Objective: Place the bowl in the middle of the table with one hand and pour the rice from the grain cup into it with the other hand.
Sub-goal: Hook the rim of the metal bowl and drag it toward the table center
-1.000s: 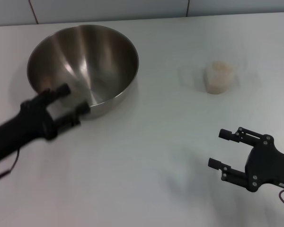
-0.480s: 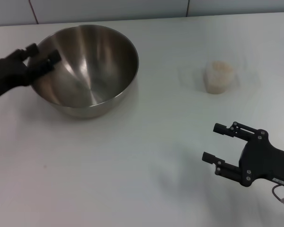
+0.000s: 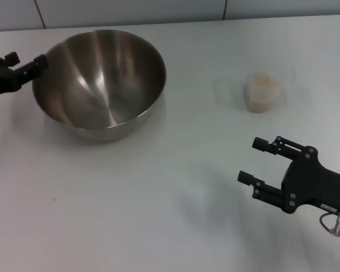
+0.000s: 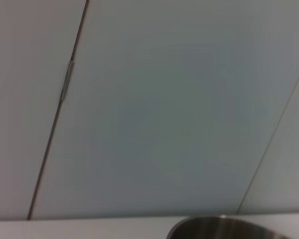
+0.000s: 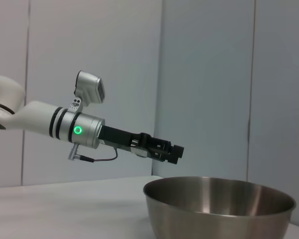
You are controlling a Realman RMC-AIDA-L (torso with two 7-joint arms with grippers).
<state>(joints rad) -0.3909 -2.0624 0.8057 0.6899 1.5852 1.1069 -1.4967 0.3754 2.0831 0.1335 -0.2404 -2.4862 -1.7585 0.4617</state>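
Hovering at the far left, the left tool [image 3: 27,62] has its two fingers apart, their tips level with the left rim of the bowl [image 3: 102,79] and just beside it; from the head view alone contact cannot be told, while the right wrist view shows the tool [image 5: 173,152] raised above the rim of the bowl [image 5: 219,206], clear of it. The bowl sits upright on the counter [image 3: 158,187] at far left, its steel inside bare. Over on the near right, the right tool [image 3: 255,160] hangs above the white counter with its fingers spread wide, gripping nothing, pointed toward the left. Well apart from it, farther back on the right, stands the grain cup [image 3: 261,93], upright, pale with the rice [image 3: 263,80] filling it to the top. Cup and bowl are well apart, open counter between them. The left wrist view catches only a sliver of the bowl's rim [image 4: 224,229] under a grey panelled wall [image 4: 164,109]
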